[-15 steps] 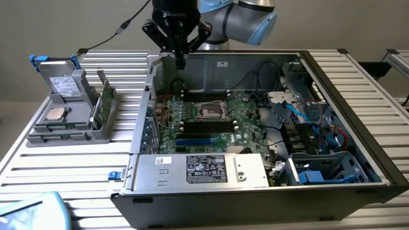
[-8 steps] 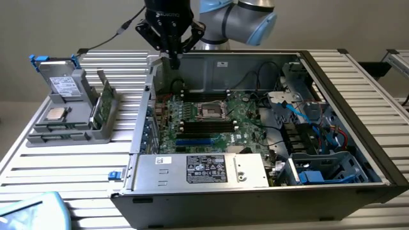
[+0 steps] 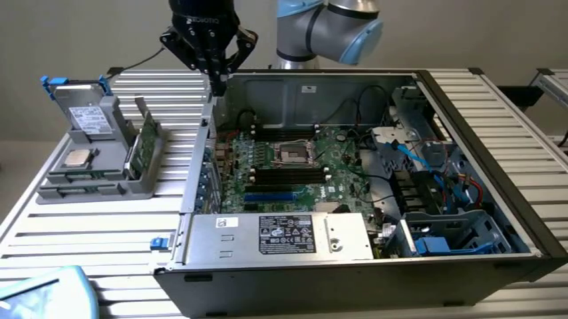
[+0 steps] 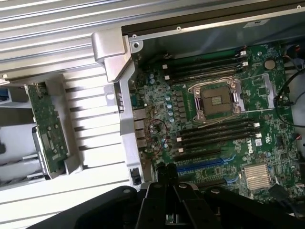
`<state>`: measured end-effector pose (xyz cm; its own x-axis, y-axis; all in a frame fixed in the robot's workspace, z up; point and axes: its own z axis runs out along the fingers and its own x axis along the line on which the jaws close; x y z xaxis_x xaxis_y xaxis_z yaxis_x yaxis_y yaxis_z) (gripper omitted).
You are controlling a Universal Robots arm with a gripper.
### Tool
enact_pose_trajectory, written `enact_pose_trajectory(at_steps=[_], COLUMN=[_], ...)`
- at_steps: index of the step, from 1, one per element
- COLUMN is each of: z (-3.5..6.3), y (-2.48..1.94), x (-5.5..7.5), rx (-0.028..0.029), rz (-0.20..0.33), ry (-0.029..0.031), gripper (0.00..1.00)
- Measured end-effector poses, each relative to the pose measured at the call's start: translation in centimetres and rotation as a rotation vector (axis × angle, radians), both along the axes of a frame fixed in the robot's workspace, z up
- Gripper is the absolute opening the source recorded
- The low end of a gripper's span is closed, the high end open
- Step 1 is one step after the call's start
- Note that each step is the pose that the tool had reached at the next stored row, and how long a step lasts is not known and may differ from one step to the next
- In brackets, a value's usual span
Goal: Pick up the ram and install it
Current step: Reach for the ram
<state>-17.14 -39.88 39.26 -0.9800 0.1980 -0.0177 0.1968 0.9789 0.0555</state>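
Observation:
A thin green stick, apparently the ram (image 3: 84,176), lies low in the front of the grey holder (image 3: 111,189) at the exterior view's left. My gripper (image 3: 215,81) hangs above the back left corner of the open computer case (image 3: 199,126), well away from the holder. Its fingers meet at the tips (image 4: 167,171), shut with nothing between them. Long black memory slots (image 3: 288,176) (image 4: 217,130) lie either side of the CPU socket (image 3: 293,153) (image 4: 217,101) on the green motherboard.
A taller green circuit card (image 3: 145,138) (image 4: 47,129) stands upright in the holder, beside a drive (image 3: 89,121) and a CPU chip (image 3: 78,157). The case's metal wall (image 4: 125,124) separates holder and motherboard. A power supply (image 3: 284,234), cables and a drive cage (image 3: 453,232) crowd the case.

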Motion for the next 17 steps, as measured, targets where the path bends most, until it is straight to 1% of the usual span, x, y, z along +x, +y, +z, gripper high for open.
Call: enact_pose_trajectory(at_steps=[11,17], z=[0.00,0.00], y=[-0.02,-0.03], x=[-5.0,-7.7], rx=[0.0025,0.0027], rz=[0.000,0.000], ry=[0.0000,0.0000], gripper=[0.11,0.11])
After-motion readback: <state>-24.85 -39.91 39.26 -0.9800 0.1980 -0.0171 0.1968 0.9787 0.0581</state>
